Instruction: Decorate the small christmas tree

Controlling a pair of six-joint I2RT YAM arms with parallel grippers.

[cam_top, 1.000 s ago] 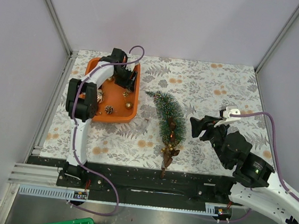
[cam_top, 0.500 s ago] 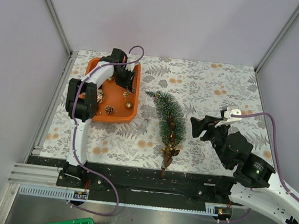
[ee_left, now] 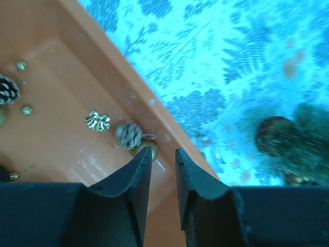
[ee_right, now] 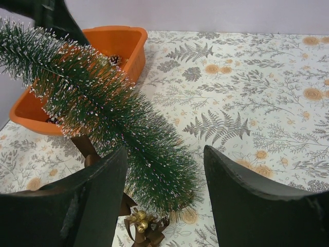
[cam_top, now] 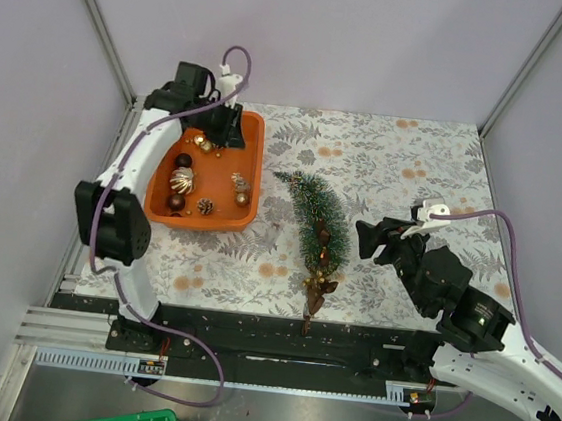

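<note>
Small christmas tree (cam_top: 312, 219) is lying on its side on the table (cam_top: 417, 164), between the orange tray (cam_top: 246, 212) and the right gripper (cam_top: 365, 240), whose fingers are spread wide just beside it. Looks light with squishy bristles, so I'd grab low on the trunk. Left gripper (ee_left: 162, 154) over the tray is nearly pressed together, and I can't tell if it's got anything.

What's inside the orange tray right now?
The shallow orange plastic tray holds a ribbed gold bauble, brown balls, a pinecone and small gold trinkets. The left gripper hides its far corner.
</note>
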